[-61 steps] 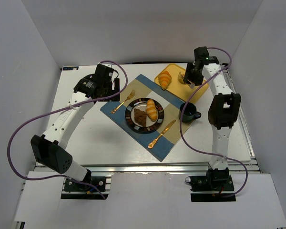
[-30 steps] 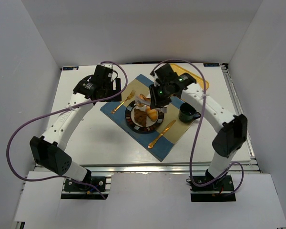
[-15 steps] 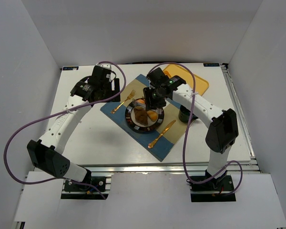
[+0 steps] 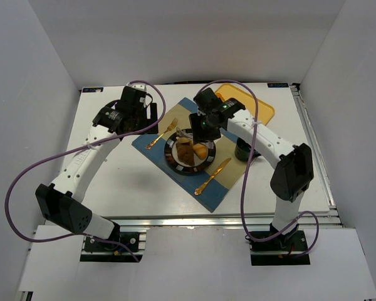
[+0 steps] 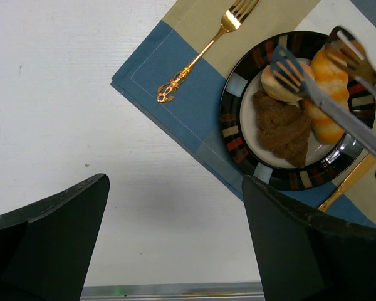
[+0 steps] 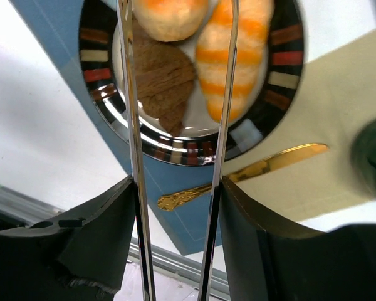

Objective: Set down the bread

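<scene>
White table [image 4: 122,182] around plate [image 4: 168,153] with bread [image 4: 185,151]

1. The tongs [image 6: 132,113] are bright polished metal, mirror-smooth.
2. The plate [image 5: 238,141] has a glossy glazed finish, with light glinting off its rim.
3. The placemat [image 5: 194,119] looks like matt cloth.
4. The fork [image 5: 203,53] and knife [image 6: 263,166] are shiny gold-toned metal.
5. The croissant [image 6: 241,63] is smooth and faintly shiny; the brown pastry [image 5: 282,125] is rough and matt.
</scene>
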Robot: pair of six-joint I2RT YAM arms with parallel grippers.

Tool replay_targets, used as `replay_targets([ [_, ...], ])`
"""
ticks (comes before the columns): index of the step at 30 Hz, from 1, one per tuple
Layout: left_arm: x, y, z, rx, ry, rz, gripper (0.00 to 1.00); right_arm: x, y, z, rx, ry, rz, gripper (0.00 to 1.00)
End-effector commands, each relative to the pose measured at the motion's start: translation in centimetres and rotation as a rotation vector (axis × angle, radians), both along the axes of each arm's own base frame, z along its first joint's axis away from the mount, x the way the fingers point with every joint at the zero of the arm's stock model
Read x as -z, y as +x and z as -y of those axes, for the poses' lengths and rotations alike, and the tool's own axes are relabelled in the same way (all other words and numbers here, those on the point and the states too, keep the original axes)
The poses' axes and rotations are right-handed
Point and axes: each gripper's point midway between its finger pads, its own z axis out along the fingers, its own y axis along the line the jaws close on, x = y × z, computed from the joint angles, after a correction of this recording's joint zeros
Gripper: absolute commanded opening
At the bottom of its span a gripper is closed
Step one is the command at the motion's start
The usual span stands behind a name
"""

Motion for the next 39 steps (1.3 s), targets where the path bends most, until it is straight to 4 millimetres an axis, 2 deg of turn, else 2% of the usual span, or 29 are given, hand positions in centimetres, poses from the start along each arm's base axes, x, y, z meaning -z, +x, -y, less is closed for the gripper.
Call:
replay_targets([
  [1,-1.7,-0.5,-0.4,-0.009,-0.02,0.045,0.98,-6.9,1.0,1.6,0.078,0.036,0.166,0.58],
  [2,-1.7,-0.5,-0.4,-0.01,-0.021,0.045,0.98,-8.1,1.1,2.3,0.106,0.032,0.196,0.58],
  [3,-1.7,-0.5,-0.4,-0.008,-0.023,0.046,0.98,-9.3,1.1,4.0,0.156,-0.001,0.236,0.58],
  [4,-1.8,-0.4,-0.4,-0.008,-0.025,0.049,0.98,-9.9,1.2,5.4,0.222,-0.008,0.25,0.58],
  [5,-1.8,-0.5,-0.3,-0.006,-0.026,0.048,0.98,-9.6,0.9,6.8,0.265,-0.037,0.245,0.58],
  [6,-1.8,-0.5,-0.2,-0.005,-0.03,0.05,0.98,-11.1,0.7,8.9,0.33,-0.037,0.295,0.58],
  [8,-1.9,-0.5,-0.1,0.0,-0.036,0.051,0.98,-11.3,0.9,12.7,0.464,-0.032,0.309,0.58],
  [9,-1.9,-0.4,-0.1,0.001,-0.039,0.054,0.98,-11.0,0.1,15.1,0.513,-0.034,0.319,0.58],
  [10,-1.9,-0.4,-0.1,0.001,-0.041,0.054,0.98,-10.7,0.6,18.3,0.596,-0.046,0.32,0.58],
  [12,-1.8,-0.5,0.2,0.011,-0.05,0.051,0.98,-8.9,-0.5,22.2,0.669,-0.072,0.314,0.58],
  [13,-1.8,-0.5,0.3,0.015,-0.057,0.05,0.98,-8.2,-0.7,25.2,0.723,-0.103,0.314,0.58],
  [15,-1.7,-0.6,0.5,0.02,-0.063,0.049,0.98,-7.3,-1.6,27.7,0.78,-0.113,0.313,0.58],
  [16,-1.6,-0.6,0.5,0.019,-0.066,0.048,0.98,-5.1,-2.2,29.6,0.826,-0.143,0.274,0.58],
  [18,-1.5,-0.7,0.6,0.024,-0.071,0.044,0.98,-3.4,-3.1,30.9,0.849,-0.142,0.239,0.58],
  [19,-1.5,-0.7,0.6,0.024,-0.071,0.045,0.98,-1.1,-3.4,31.9,0.876,-0.144,0.205,0.58],
  [21,-1.4,-0.8,0.6,0.025,-0.072,0.044,0.98,1.2,-3.8,32.6,0.905,-0.122,0.149,0.58],
  [22,-1.4,-0.8,0.5,0.024,-0.071,0.044,0.98,3.1,-4.0,33.0,0.921,-0.121,0.128,0.58],
  [27,-1.5,-0.9,0.4,0.023,-0.068,0.045,0.98,8.1,-3.6,32.9,0.926,-0.117,0.023,0.58],
  [35,-1.6,-1.1,-0.1,0.01,-0.052,0.047,0.98,11.7,-3.3,32.3,0.909,-0.117,-0.103,0.62],
  [38,-1.5,-1.0,0.0,0.011,-0.05,0.046,0.98,12.3,-3.7,31.9,0.903,-0.119,-0.158,0.67],
  [39,-1.5,-1.0,0.0,0.011,-0.05,0.046,0.98,12.3,-3.8,31.9,0.902,-0.119,-0.163,0.73],
])
